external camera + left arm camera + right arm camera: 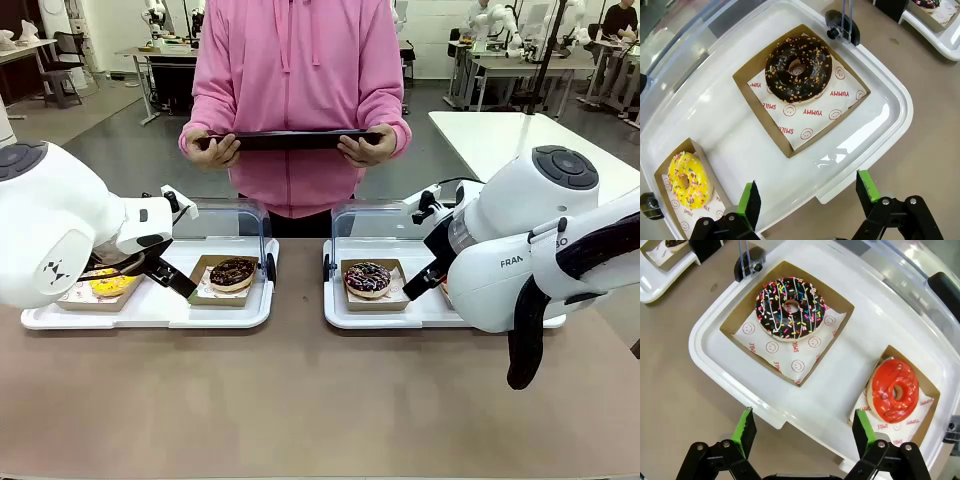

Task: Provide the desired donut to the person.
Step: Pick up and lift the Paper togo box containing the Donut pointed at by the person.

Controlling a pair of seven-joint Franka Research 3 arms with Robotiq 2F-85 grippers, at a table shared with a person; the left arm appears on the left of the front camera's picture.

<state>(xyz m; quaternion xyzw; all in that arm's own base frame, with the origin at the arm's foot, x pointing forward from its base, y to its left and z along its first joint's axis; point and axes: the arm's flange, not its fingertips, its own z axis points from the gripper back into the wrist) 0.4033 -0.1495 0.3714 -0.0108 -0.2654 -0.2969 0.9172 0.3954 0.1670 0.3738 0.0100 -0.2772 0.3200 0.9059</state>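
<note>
The person [296, 70] in a pink hoodie stands across the table, both hands holding a flat black board [290, 140]. On the left white tray [890, 102] lie a chocolate donut with nut bits [798, 69] and a yellow sprinkled donut [688, 180], each in a brown card box. My left gripper [807, 192] hovers open over that tray's near edge. The right white tray [705, 347] holds a chocolate donut with coloured sprinkles [790, 307] and a red glazed donut [895, 390]. Over its near edge my right gripper [804, 426] hangs open and holds nothing.
Both trays have clear lids hinged up at the back [235, 215]. A black hinge post [841, 25] stands at the left tray's corner, another [751, 265] at the right tray's. Bare brown tabletop [300, 400] lies in front of the trays. A white table [500, 130] stands behind on the right.
</note>
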